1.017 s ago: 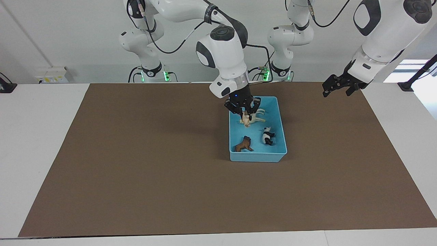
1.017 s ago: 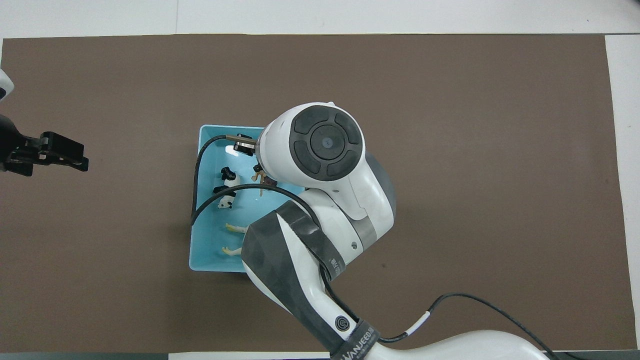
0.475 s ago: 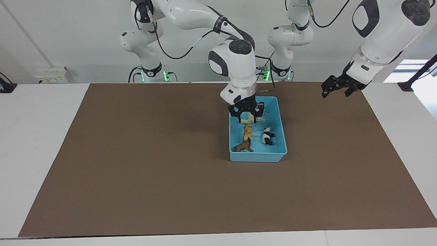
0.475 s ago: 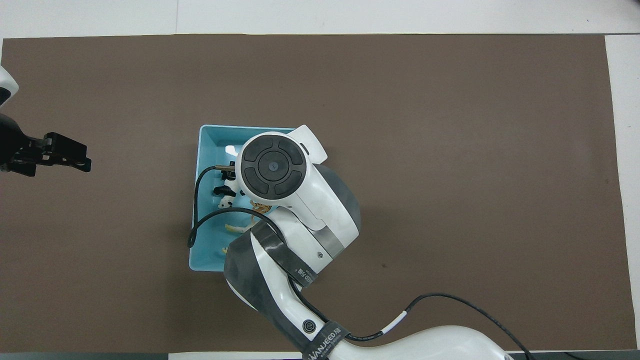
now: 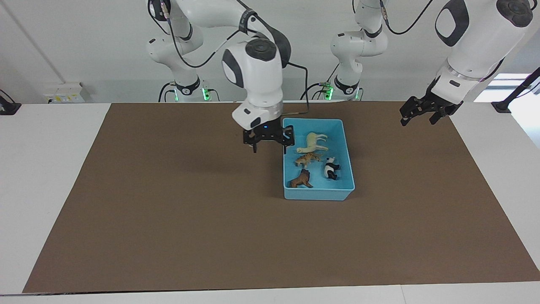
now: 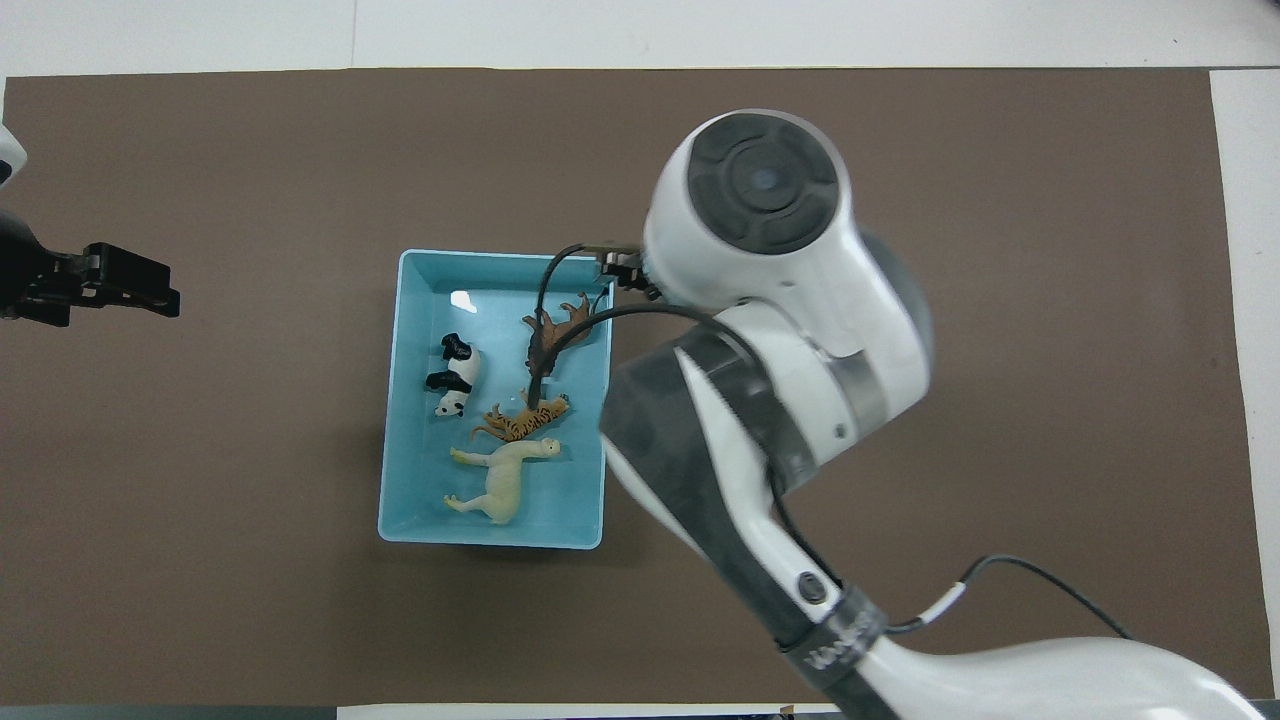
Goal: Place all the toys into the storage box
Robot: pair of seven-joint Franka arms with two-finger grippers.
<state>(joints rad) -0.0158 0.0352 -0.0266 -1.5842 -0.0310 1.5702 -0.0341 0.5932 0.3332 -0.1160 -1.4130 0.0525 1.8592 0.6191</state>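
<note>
We see the right arm bent over, its wrist pointing straight down; the right pincer [image 5: 270, 142] hangs empty with fingers apart over the brown mat [image 5: 168, 211], just beside the storage box [image 5: 317, 194]. The horse [image 5: 312, 142], big cat [image 5: 307, 159], lion [image 5: 301, 179] and panda [image 5: 330, 167] all lie inside the box. The left pincer [image 5: 422, 114], also parted and empty, waits above the mat's edge.

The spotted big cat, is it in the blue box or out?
In. The spotted big cat lies inside the storage box, between horse and lion.
</note>
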